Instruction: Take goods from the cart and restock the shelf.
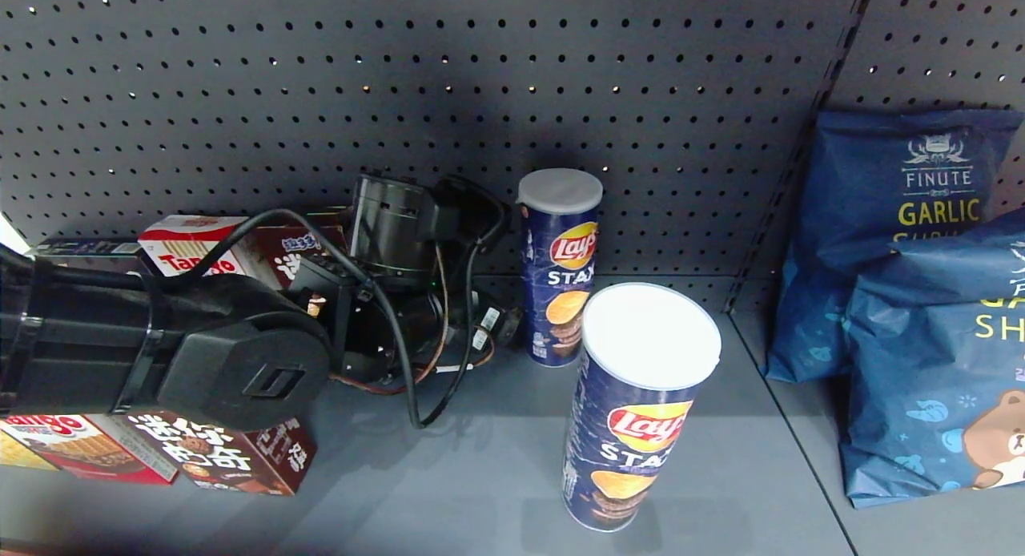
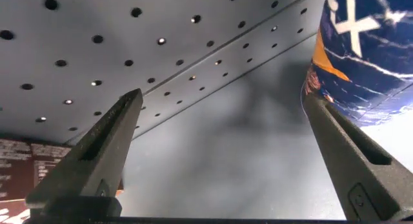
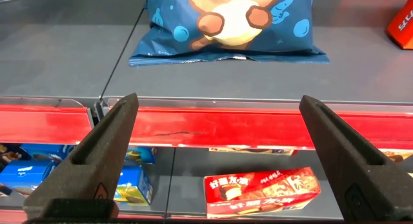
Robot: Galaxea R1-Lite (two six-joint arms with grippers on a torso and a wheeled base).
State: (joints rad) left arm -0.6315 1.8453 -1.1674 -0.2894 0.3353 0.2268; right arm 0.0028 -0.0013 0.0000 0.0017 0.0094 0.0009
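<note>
Grey pegboard (image 1: 480, 75) backed the shelf (image 1: 448, 476), where two blue chip cans stood upright: the rear can (image 1: 559, 267) close to the pegboard, and the front can (image 1: 637, 404) nearer the shelf's edge, apart from it. The left gripper (image 2: 222, 95) lay low on the shelf beside the rear can, its fingers spread wide and gripping nothing (one finger (image 2: 342, 146) sat just beside the can's wall; whether it touched could not be told). To the left, boxes (image 1: 224, 456) lay under and behind the arm, and blue bags (image 1: 897, 243) leaned at the right. The right gripper (image 3: 219, 100) hung released before a red strip (image 3: 206, 124), with a bear bag (image 3: 226, 24) beyond it and a red box (image 3: 261, 188) beneath.
</note>
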